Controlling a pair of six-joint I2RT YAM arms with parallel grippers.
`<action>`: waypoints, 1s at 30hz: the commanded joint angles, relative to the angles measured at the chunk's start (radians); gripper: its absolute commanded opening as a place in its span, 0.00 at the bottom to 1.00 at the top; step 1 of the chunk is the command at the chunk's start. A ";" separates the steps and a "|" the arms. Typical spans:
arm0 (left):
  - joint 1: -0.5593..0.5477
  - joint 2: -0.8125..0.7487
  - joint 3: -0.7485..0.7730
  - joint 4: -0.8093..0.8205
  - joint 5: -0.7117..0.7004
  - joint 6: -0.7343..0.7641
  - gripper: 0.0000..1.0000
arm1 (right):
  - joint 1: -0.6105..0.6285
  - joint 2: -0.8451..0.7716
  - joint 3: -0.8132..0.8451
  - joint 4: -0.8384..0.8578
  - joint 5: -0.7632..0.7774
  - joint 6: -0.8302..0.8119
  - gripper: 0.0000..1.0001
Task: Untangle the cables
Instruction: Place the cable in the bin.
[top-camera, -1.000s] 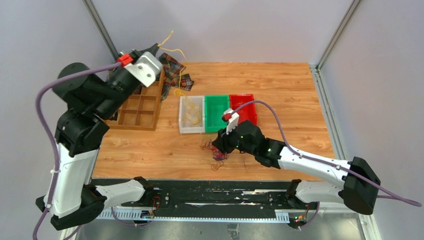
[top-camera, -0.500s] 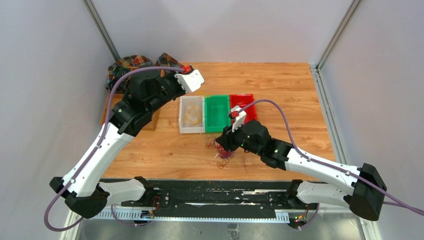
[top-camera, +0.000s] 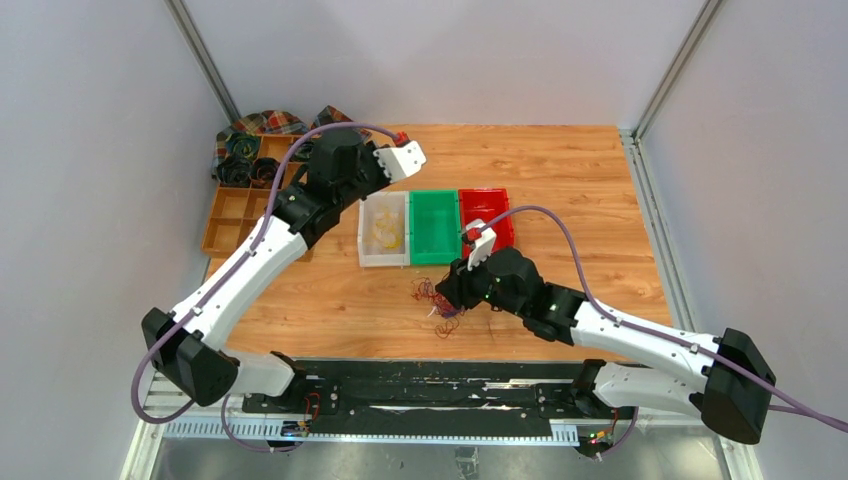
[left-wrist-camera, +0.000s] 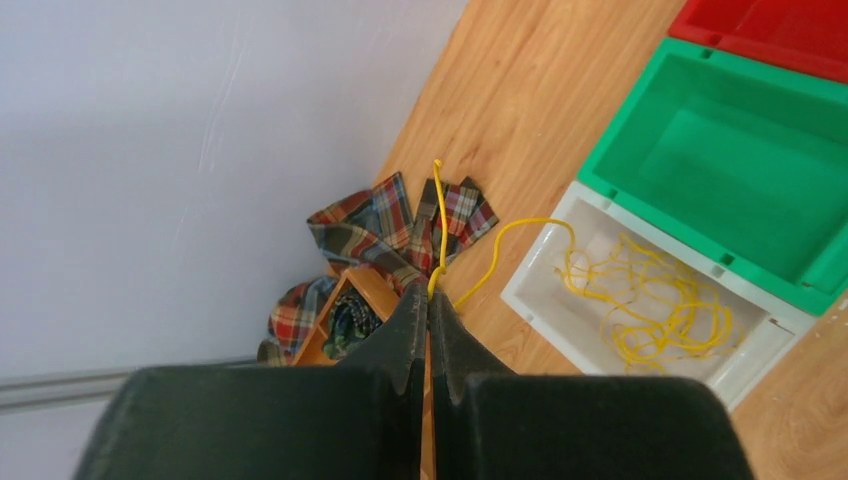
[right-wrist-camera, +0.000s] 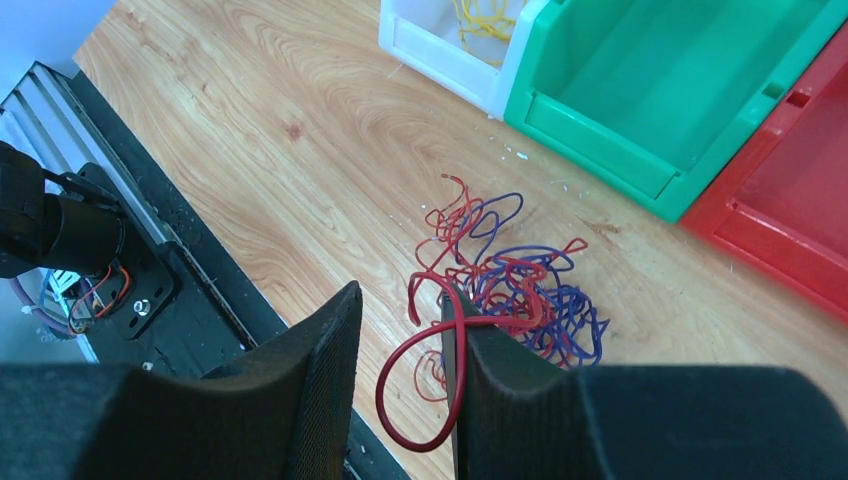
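Left pincer (left-wrist-camera: 429, 297) clamped on yellow cable (left-wrist-camera: 441, 210), wrist view only; right pincer (right-wrist-camera: 400, 305) apart over red-purple tangle (right-wrist-camera: 520, 295).

The right gripper (top-camera: 448, 296) hovers right over a tangle of red and purple wires (top-camera: 430, 297). Just beyond it sit a white bin (top-camera: 383, 262) holding yellow wires (top-camera: 383, 230), a green bin (top-camera: 432, 225) and a red bin (top-camera: 495, 200).

From above, the fingers of the right gripper (top-camera: 455, 291) stick out to the left of its wrist (top-camera: 497, 272) and cover part of the clump (top-camera: 428, 297). The yellow cable (left-wrist-camera: 441, 210) vanishes between the closed fingers of the left gripper (left-wrist-camera: 430, 295), which hide most of the organizer (left-wrist-camera: 372, 287). In the right wrist view the red bin (right-wrist-camera: 790, 200) runs off the right edge and the white bin (right-wrist-camera: 450, 60) off the top.
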 joint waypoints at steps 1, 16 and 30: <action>0.049 0.023 -0.002 0.093 -0.002 -0.014 0.01 | -0.012 -0.006 -0.025 0.027 0.021 0.031 0.35; 0.087 0.161 -0.064 0.136 0.029 -0.005 0.00 | -0.012 0.009 0.033 -0.053 -0.050 0.061 0.35; 0.087 0.289 -0.207 0.212 0.049 -0.039 0.00 | -0.020 -0.057 0.064 -0.287 -0.092 0.131 0.34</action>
